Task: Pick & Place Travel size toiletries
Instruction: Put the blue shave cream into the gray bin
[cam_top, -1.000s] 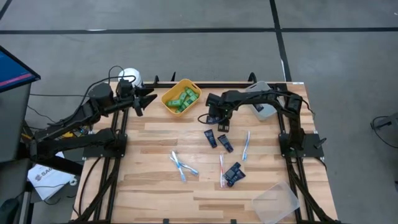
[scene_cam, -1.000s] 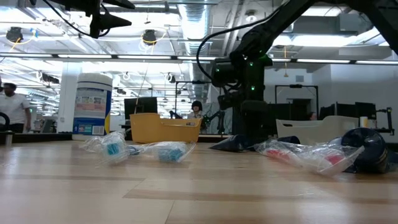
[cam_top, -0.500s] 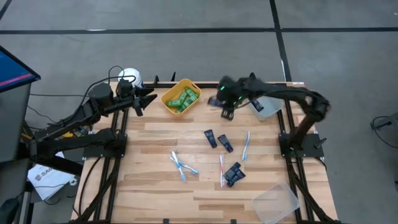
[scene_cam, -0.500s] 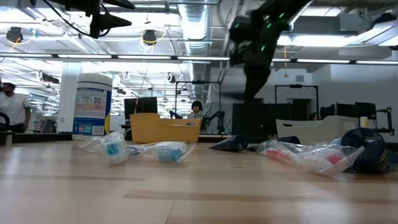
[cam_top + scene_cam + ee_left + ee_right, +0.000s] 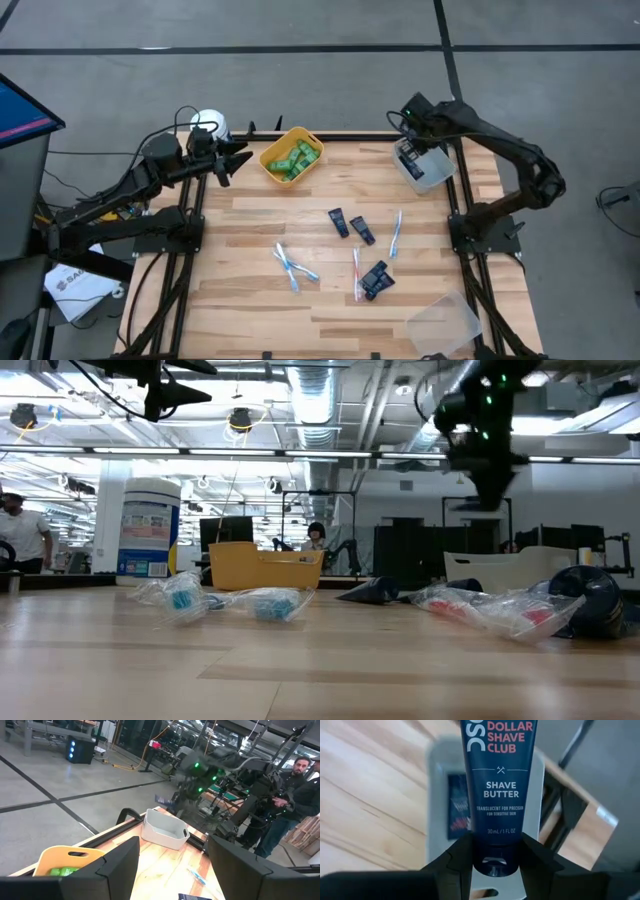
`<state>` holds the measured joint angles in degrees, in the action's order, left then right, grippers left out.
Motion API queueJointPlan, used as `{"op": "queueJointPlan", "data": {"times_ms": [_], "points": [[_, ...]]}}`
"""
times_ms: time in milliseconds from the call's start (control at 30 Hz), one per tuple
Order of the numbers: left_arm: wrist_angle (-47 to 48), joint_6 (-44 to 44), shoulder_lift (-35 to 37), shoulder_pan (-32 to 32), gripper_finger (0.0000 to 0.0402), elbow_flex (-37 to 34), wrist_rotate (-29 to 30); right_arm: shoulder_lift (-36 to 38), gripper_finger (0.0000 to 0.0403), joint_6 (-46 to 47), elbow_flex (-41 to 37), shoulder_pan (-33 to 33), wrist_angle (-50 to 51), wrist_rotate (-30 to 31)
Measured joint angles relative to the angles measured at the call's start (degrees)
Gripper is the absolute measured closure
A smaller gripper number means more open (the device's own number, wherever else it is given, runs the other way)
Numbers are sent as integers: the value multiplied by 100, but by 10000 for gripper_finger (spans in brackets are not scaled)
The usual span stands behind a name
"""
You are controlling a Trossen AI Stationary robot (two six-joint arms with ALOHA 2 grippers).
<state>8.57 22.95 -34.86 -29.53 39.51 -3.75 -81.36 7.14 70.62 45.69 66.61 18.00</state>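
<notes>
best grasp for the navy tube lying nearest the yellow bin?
The navy tube lies flat on the table, clear of its neighbor. Probably come straight down and pinch across its narrow width at mid-body, fingers on the long edges. The right gripper is busy holding another tube over the grey bin.

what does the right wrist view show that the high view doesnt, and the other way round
Only the right wrist view shows the print on the navy tube held by the right gripper: "Dollar Shave Club Shave Butter", plus another tube already lying in the grey bin below.

Only the high view shows the whole table: the yellow bin of green bottles, the toothbrushes and the tubes still on the wood, the clear bin, and the left gripper waiting beside the yellow bin.

Both show the right gripper over the grey bin.
</notes>
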Motion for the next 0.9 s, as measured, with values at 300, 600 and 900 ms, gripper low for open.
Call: {"op": "queueJointPlan", "data": {"times_ms": [300,600,900], "points": [[-1,1,1,-1,170,0,2,0,277,-99,-1655,469,-839,-316],[-1,1,-1,-1,170,0,2,0,257,-164,-1887,500,-1091,-337],[-1,3,1,-1,170,0,2,199,141,7,-1612,383,-952,-627]]}}
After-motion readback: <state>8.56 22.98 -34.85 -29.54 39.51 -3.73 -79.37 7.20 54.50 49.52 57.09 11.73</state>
